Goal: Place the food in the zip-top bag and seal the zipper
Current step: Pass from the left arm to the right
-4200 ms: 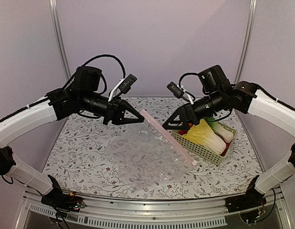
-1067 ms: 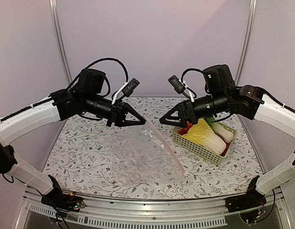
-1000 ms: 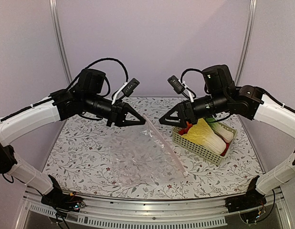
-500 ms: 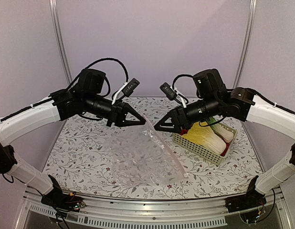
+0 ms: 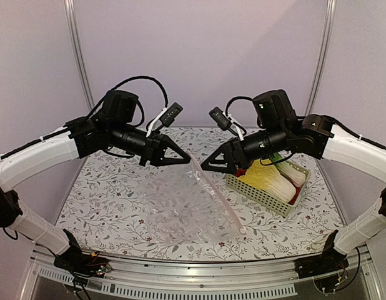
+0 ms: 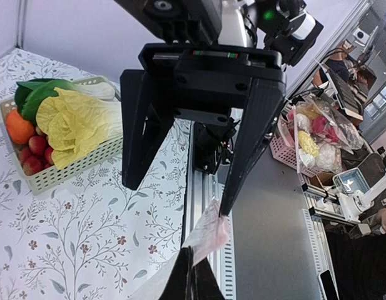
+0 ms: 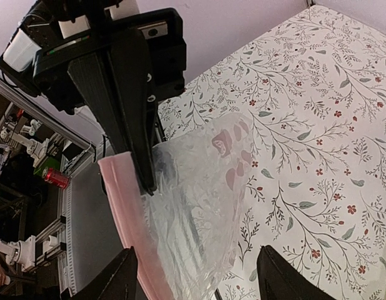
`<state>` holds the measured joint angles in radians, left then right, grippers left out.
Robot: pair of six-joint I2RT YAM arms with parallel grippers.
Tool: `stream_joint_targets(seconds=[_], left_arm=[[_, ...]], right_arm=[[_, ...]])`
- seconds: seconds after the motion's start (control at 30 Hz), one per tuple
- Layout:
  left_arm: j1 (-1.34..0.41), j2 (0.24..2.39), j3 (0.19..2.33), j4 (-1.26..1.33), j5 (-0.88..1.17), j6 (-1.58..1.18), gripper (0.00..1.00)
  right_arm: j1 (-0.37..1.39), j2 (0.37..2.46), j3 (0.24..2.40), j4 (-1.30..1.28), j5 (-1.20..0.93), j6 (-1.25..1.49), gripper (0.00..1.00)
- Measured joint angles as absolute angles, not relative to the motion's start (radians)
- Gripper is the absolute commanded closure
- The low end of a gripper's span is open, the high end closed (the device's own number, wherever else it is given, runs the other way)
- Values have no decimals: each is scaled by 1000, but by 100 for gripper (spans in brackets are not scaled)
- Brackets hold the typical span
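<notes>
Right gripper (image 5: 204, 167), jaws apart, hangs just right of the zipper (image 5: 221, 199); left gripper (image 5: 186, 160) pinches its far end, the strip slanting toward the table (image 5: 99, 200)'s near edge.

1. I work in a robotics lab booth: plain lilac walls (image 5: 199, 56) and aluminium posts (image 5: 77, 56) box in my floral-covered table (image 5: 105, 206).
2. Beyond it stand other work tables (image 6: 268, 206) carrying bagged toy food (image 6: 318, 134).

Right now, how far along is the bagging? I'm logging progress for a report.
Done: the left gripper pinches the zip-top bag at its mouth corner, lifted. In hand: the open right gripper hovers by that edge, gripping nothing. Left: the food all sits in the basket, the bag is empty, and the zipper awaits sealing.
</notes>
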<state>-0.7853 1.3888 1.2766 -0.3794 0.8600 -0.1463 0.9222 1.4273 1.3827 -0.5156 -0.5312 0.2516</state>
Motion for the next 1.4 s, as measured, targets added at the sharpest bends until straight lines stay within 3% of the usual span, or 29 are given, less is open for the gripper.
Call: stream_joint_targets(seconds=[0.6, 1.4], left_arm=[[-785, 1389, 1277, -379, 860, -146, 100], [-785, 1389, 1277, -379, 860, -146, 100]], right_arm=[[922, 1427, 1383, -467, -533, 270, 33], [931, 1427, 1383, -516, -506, 224, 46]])
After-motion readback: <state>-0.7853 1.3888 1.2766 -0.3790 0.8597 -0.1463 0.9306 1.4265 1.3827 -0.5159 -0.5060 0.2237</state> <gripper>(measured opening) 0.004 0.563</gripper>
